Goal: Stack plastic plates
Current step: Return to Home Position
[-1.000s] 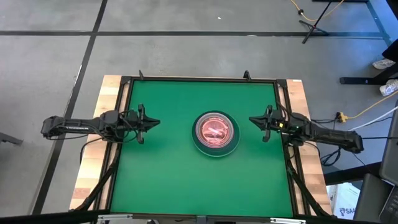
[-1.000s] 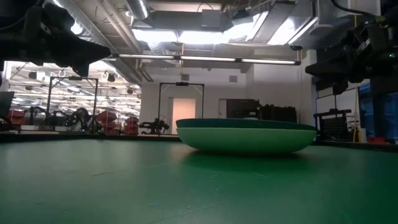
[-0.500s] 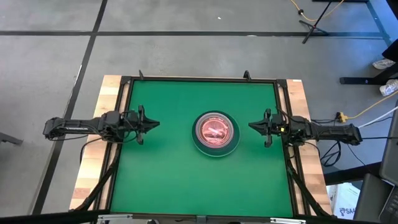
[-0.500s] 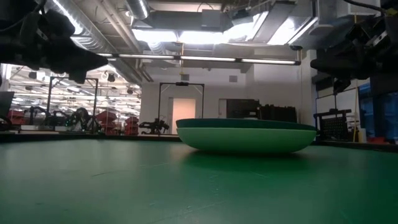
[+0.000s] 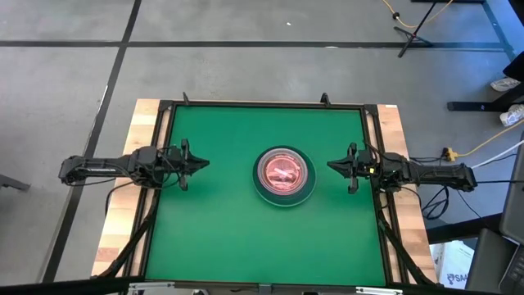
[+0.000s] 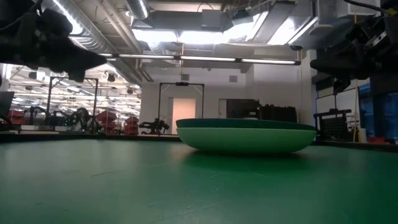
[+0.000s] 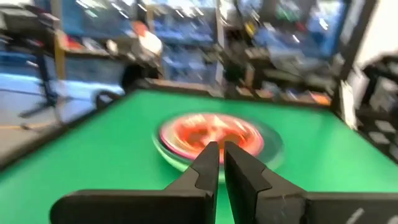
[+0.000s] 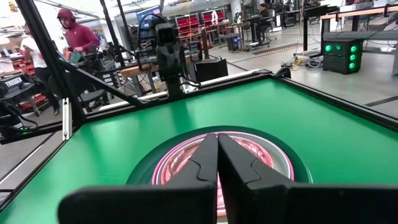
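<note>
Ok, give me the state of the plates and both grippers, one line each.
plate stack: one upright pile at the centre of the table, touched by neither gripper.
pink plate: on top of the pile, right way up.
left gripper: shut, empty, near the left edge.
right gripper: shut, empty, near the right edge.

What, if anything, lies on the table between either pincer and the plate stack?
Nothing visible. The plate stack sits mid-table. The left pincer and right pincer, both shut and empty, hang at opposite sides, with only bare green mat between each and the stack.
</note>
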Action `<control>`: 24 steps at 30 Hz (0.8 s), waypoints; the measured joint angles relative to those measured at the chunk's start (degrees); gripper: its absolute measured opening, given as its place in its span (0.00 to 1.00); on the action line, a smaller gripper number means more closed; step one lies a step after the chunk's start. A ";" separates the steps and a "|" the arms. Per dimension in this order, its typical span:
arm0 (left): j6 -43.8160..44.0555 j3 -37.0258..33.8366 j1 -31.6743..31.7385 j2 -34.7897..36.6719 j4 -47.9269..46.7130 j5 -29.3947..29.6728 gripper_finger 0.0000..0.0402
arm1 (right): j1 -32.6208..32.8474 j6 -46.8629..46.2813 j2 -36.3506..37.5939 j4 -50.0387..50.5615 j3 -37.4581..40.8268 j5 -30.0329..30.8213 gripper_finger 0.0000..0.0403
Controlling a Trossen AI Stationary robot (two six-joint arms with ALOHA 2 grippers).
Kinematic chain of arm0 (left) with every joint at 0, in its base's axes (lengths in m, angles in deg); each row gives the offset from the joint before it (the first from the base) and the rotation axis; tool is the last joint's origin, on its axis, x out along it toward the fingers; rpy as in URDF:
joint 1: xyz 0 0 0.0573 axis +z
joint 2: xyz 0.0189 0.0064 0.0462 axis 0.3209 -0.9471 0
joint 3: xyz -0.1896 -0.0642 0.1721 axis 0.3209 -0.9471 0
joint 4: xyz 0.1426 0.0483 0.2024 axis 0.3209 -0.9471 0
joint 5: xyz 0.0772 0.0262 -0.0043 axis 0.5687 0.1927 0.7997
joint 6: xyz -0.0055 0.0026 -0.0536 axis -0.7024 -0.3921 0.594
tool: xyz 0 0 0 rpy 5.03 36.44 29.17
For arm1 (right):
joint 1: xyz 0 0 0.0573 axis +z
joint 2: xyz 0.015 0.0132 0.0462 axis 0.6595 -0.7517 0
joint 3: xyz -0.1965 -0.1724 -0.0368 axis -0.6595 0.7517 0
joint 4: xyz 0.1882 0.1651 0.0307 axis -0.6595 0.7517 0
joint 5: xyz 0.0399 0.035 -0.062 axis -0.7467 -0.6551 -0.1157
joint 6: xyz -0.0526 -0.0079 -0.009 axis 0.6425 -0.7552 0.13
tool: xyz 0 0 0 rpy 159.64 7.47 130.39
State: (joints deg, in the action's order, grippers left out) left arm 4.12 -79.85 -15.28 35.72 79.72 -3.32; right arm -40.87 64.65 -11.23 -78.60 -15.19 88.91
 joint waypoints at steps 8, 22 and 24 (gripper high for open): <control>0.27 0.00 0.03 3.14 -0.82 6.17 0.04 | -0.03 0.00 -0.01 0.00 -0.02 0.02 0.01; 0.26 0.00 0.03 3.15 -0.80 6.21 0.04 | -0.03 0.00 0.00 0.00 0.00 0.00 0.01; 0.26 0.00 0.03 3.15 -0.80 6.21 0.04 | -0.03 0.00 0.00 0.00 0.00 0.00 0.01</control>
State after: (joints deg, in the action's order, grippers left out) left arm 4.38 -79.85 -15.25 38.87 78.92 2.89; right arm -40.90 64.65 -11.23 -78.61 -15.19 88.91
